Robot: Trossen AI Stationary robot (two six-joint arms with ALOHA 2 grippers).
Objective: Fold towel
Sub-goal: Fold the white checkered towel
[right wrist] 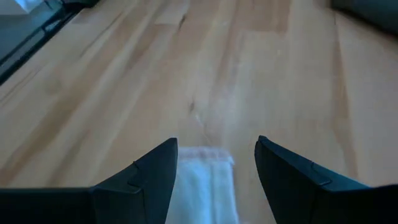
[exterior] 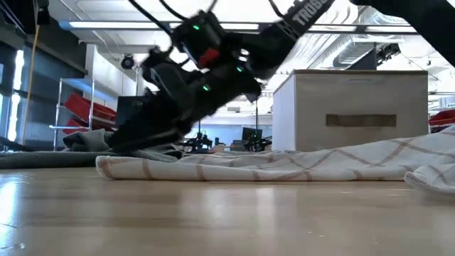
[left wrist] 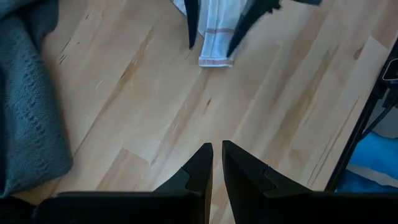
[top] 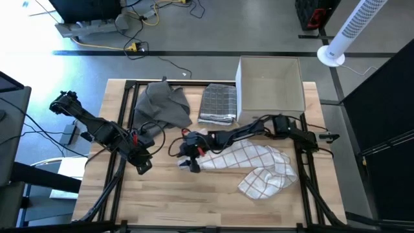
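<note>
White checked cloth, the towel, lies crumpled on the tabletop, from centre toward 4 o'clock in the overhead view. The right end effector sits at the towel's 9 o'clock corner, fingers apart and straddling the hem, not yet clamped. The left end effector waits near 8 o'clock, fingers nearly together and holding nothing. Risk: closing too high would miss the thin hem, and a shallow pinch could slip during the lift because the bunched far end drags.
</note>
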